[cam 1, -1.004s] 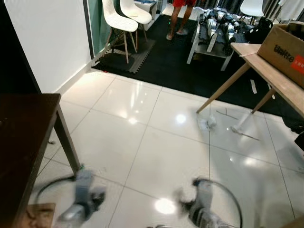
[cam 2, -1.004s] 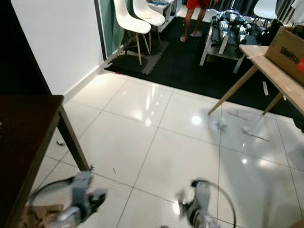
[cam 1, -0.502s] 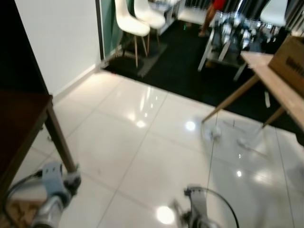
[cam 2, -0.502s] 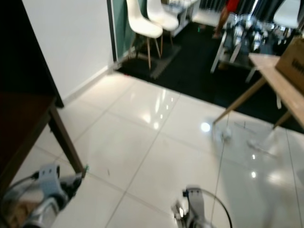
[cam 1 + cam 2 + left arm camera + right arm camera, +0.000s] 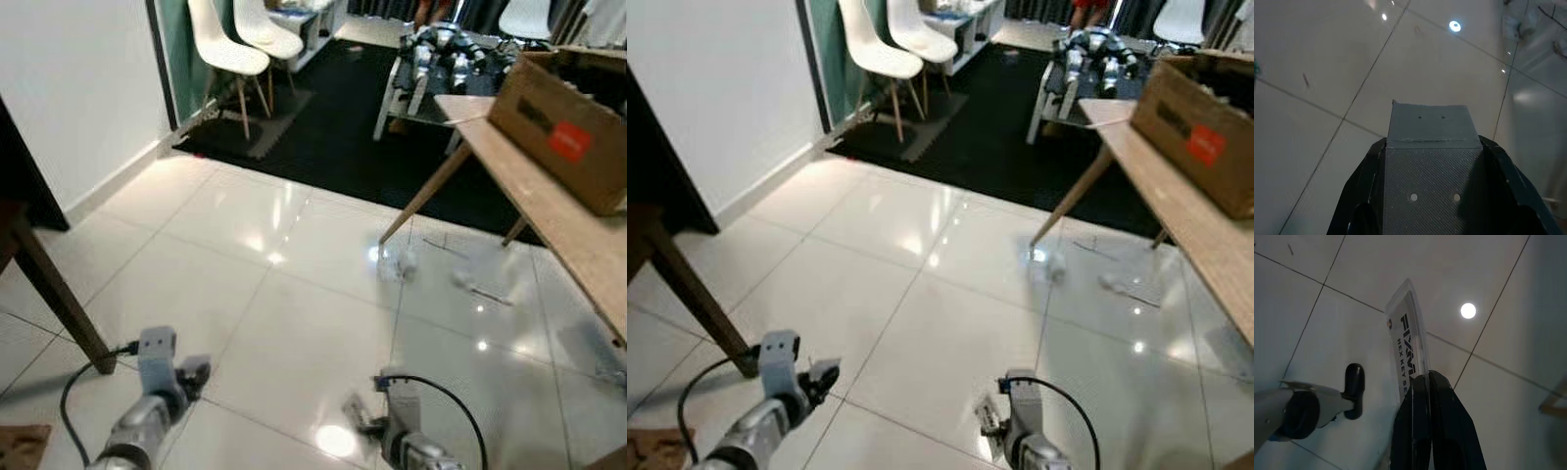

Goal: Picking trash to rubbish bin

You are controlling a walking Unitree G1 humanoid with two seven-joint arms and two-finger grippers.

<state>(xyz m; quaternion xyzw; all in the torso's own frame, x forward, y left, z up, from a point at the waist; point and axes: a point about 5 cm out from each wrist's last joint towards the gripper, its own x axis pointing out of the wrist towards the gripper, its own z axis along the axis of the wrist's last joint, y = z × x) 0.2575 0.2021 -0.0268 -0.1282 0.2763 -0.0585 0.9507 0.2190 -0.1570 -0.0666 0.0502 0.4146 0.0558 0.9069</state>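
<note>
Right wrist view: our right gripper (image 5: 1422,382) has its fingers (image 5: 1442,431) pressed together on a flat clear plastic package (image 5: 1410,352) printed "HEX KEY S…" under a partly readable logo. The package sticks out past the fingertips, over white floor tile (image 5: 1366,269). A ceiling light glints off the tile just beside it. Part of the other arm sits at the frame edge.

Head views: the same package (image 5: 988,415) shows as a small pale card at the right gripper (image 5: 1004,411), low over the floor, a black cable looping off the wrist. Our left gripper (image 5: 808,380) hangs near the floor on the left. In the left wrist view its fingers (image 5: 1427,127) stand apart, on either side of a flat grey piece.

Scene ahead:
- glossy white tile floor (image 5: 294,255), running into a black mat (image 5: 333,127) further back
- two white chairs (image 5: 235,54) on wooden legs at the left, by a white wall (image 5: 69,88)
- dark table leg (image 5: 59,299) at the near left
- light wooden desk (image 5: 549,215) on angled legs at the right, cardboard box (image 5: 563,122) with a red label on top
- small pale scraps (image 5: 397,262) on the floor near the desk legs, blurred, can't identify
- low white rack (image 5: 431,59) with silver-black hardware at the back
</note>
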